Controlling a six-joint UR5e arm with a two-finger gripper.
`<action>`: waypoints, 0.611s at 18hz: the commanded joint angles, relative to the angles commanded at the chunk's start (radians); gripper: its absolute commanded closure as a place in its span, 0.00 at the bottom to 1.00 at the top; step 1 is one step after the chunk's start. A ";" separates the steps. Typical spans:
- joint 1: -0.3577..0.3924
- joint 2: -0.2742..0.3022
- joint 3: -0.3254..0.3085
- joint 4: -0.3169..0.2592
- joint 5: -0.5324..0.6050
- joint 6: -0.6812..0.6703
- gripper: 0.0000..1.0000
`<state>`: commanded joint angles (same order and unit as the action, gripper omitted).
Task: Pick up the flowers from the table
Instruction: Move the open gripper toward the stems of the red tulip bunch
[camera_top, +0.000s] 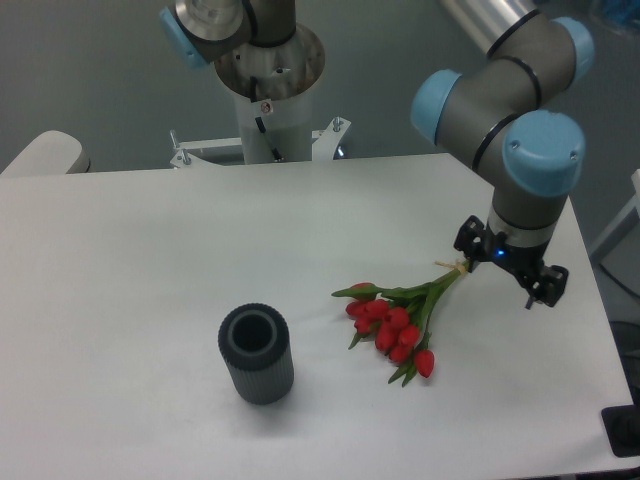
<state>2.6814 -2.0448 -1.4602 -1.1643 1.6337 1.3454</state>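
the flowers (400, 318) lay flat on the table (150, 250), right of centre, red heads toward the near edge and the stems running up and to the right to a pale band. we judged the main risk to be a poor hold on those thin stems: they lay low against the tabletop, so fingers closing too high would miss them, and fingers driven too low would strike the surface. a grip far out at the stem ends could also let the heavy heads droop or slip the bunch out of the band on the lift. the dark ribbed cylinder (257, 355) stood well apart to the left, so we saw little danger of knocking it.

the gripper (510, 273) hung just above the stem ends, its two fingers spread apart with nothing between them, one finger near the band and the other out to the right. the wrist pointed downward, with the arm folded in from the upper right.
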 joint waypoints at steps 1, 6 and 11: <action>-0.002 -0.003 -0.008 -0.002 0.000 -0.002 0.00; 0.012 -0.008 -0.051 -0.003 -0.031 -0.035 0.00; 0.018 0.003 -0.187 0.179 -0.058 0.000 0.00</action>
<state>2.6998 -2.0417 -1.6471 -0.9856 1.5754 1.3451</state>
